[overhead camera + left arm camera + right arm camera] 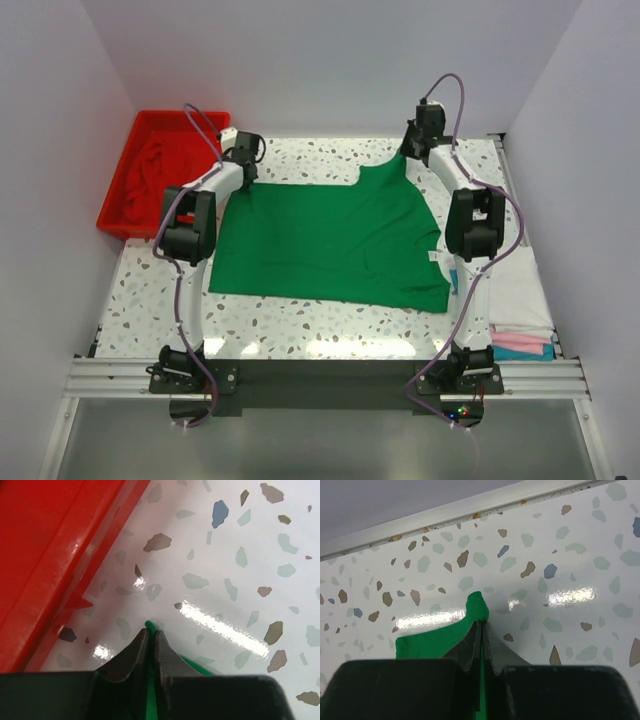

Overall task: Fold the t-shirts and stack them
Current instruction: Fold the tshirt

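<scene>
A bright green t-shirt (330, 240) lies spread on the speckled table, with a small white label (436, 257) at its right edge. My left gripper (243, 160) is shut on the shirt's far left corner; green cloth (149, 626) pokes out between the fingertips in the left wrist view. My right gripper (411, 148) is shut on the far right corner and lifts it a little; green cloth (477, 605) shows past the tips in the right wrist view. A dark red shirt (150, 175) lies in the tray. Folded white (520, 290), pink (522, 341) and teal (525, 353) shirts are stacked at the right.
A red plastic tray (118, 215) stands at the far left, its wall close beside my left gripper (60, 555). A metal rail (470, 505) runs along the table's far edge. White walls close in the sides and back.
</scene>
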Robot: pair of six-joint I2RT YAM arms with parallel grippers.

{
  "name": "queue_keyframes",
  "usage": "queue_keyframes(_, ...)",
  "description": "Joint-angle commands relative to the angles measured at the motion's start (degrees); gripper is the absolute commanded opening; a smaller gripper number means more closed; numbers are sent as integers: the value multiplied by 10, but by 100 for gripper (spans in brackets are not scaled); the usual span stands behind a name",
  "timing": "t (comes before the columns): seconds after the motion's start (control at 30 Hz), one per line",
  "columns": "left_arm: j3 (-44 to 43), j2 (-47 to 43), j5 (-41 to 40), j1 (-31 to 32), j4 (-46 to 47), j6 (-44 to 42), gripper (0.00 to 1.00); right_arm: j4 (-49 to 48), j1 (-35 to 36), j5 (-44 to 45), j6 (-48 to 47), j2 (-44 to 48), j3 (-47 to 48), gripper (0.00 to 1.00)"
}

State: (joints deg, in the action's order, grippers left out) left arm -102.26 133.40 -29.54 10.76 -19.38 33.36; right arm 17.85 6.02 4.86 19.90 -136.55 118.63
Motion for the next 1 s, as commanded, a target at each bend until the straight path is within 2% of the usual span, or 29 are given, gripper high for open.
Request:
queue_keyframes(0.0, -42, 11, 2, -7, 20, -8, 3, -38, -12, -10, 8, 28, 31, 0)
queue_keyframes(0.07, -78, 20, 5, -11, 21, -12, 0, -36, -16, -17, 10, 13, 49, 0)
queue_keyframes(0.2, -108, 33, 10, -14, 35, -22, 0, -29, -23, -22, 14, -1, 92, 0)
queue_keyframes(0.43, -119, 35, 31, -25, 87, -32, 0, -7, -28, -28, 9, -28, 165, 0)
queue_keyframes(0.63, -103, 24, 39, -27, 105, -35, 0, -18, -28, -19, 10, 8, 103, 0)
queue_keyframes(0.73, -67, -6, 39, -27, 119, -31, 0, -34, -28, -8, 15, 45, 23, 0)
queue_keyframes(0.97, 0, -51, 35, -27, 119, -12, 0, -48, -28, 6, 35, 134, -96, 0)
